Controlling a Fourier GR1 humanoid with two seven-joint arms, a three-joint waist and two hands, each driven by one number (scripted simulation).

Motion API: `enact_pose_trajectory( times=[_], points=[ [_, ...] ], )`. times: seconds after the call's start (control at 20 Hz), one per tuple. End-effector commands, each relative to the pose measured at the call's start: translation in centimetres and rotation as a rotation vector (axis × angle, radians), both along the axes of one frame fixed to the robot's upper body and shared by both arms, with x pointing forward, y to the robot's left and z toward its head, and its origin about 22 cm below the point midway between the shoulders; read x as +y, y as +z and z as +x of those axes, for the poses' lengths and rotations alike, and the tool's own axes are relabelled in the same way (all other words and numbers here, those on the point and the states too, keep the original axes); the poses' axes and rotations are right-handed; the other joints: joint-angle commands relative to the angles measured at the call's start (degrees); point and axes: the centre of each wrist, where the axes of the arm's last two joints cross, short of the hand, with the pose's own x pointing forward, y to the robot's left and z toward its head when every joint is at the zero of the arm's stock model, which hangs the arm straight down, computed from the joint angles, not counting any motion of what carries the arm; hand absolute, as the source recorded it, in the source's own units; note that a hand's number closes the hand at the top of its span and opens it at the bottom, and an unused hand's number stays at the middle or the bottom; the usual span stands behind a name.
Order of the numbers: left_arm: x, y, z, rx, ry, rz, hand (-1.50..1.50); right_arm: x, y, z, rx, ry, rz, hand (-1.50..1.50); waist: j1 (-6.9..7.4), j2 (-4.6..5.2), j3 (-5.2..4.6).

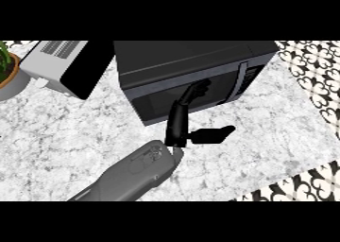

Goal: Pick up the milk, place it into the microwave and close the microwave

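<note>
Bent black fingers (190, 97) of the robot's left hand (178, 127) reach toward 12 o'clock. Their tips rest against the front of the dark grey box-shaped microwave (193, 59), and they hold nothing. The thumb (216, 133) juts out toward 3 o'clock. The grey forearm (134, 172) runs back toward 7 o'clock and leaves at the lower edge.

The microwave sits at 12 o'clock on the white-and-grey marbled surface (54, 137), turned at a slant. Its door (155, 106), with a dark glossy window, lies flush with the body, and a narrow control panel (251, 75) stands at its 2 o'clock end. The milk cannot be seen in this view.

At 10 o'clock stands a pale grey boxy appliance (58, 59) with a vented top and a black face. A green plant in a white pot (9, 82) sits at 9 o'clock. Black-and-white patterned tiling (316, 75) lies at 3 o'clock.
</note>
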Motion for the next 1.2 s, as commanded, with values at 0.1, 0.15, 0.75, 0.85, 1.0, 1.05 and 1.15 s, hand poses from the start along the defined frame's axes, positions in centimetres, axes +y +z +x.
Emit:
enact_pose_trajectory(
  times=[0.1,0.15,0.75,0.85,1.0,1.05,1.15],
  points=[
    [0.1,1.9,2.1,-0.022,0.089,-0.053,-1.50,-0.7,2.8,0.5,-0.092,-0.052,-0.087,1.50,-0.05,1.09,-0.01],
    [0.0,2.2,2.1,-0.018,0.091,-0.068,-1.50,-0.6,2.8,0.5,-0.102,-0.042,-0.089,1.50,-0.29,1.08,0.07],
    [0.0,1.8,2.4,-0.021,0.092,-0.080,-1.50,-0.7,4.3,1.6,-0.152,-0.061,-0.121,1.50,0.43,2.20,0.14],
    [-0.1,2.1,2.5,-0.028,0.101,-0.091,-1.50,-0.9,4.3,1.8,-0.155,-0.072,-0.110,1.50,0.20,2.42,0.20],
    [-0.1,2.3,2.7,-0.033,0.098,-0.100,-1.50,-0.9,4.5,2.0,-0.150,-0.070,-0.129,1.50,0.42,2.45,0.21],
    [-0.2,2.1,2.4,-0.040,0.092,-0.097,-1.50,-0.7,4.6,2.1,-0.153,-0.070,-0.128,1.50,0.24,2.30,0.12],
    [-0.4,2.3,2.3,-0.056,0.078,-0.101,-1.50,0.3,-1.0,2.6,-0.003,0.063,0.163,-1.50,1.28,2.68,0.65]
  ],
)
